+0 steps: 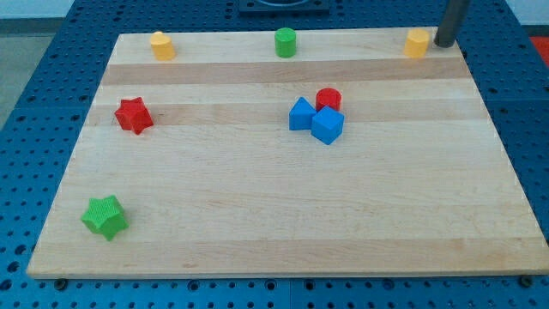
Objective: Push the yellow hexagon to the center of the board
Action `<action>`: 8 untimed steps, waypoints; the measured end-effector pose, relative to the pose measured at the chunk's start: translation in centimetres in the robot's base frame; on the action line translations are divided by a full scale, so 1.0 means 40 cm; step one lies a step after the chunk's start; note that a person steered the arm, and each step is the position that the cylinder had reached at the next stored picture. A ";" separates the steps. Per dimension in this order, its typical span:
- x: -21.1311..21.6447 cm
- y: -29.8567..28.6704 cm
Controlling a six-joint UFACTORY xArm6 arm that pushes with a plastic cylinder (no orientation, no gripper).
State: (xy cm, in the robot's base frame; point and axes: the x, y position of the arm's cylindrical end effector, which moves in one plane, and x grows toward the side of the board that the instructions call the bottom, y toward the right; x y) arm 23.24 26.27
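Right now my tip (445,45) sits just beside the yellow hexagon (416,43), at its 3 o'clock, near the table's (257,223) 1 o'clock corner. No jaws on the rod, so nothing is held. Risks: a push from this side runs the block along the far edge toward 9, not to centre. An angled push could clip the blue cube (328,125), blue triangle (300,114) & red cylinder (328,98) en route. Also, the other yellow block (161,45) looks similar; shapes are hard to tell apart.
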 end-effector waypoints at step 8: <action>0.109 -0.393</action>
State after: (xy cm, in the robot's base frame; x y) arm 27.60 10.54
